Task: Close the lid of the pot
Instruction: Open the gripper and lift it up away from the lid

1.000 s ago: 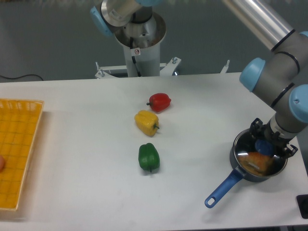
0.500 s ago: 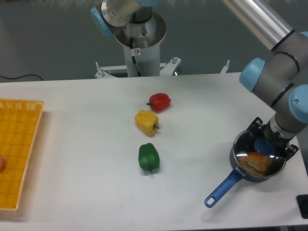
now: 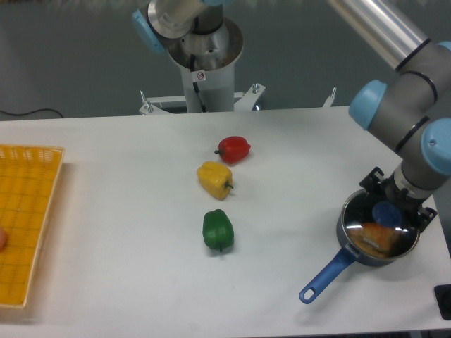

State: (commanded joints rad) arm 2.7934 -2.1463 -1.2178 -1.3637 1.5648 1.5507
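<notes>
I see the pot [image 3: 378, 234] near the table's [image 3: 127, 282] right edge, the pot lid [image 3: 381, 227] lying on it. The gripper [image 3: 392, 203] hangs just above, its fingers [image 3: 372, 184] flanking the blue knob, spread apart and, I think, not touching it.

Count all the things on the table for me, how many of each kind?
Peppers: 3 (red, yellow, green)
Pot: 1
Lid: 1
Basket: 1
Black object: 1
Total: 7
</notes>
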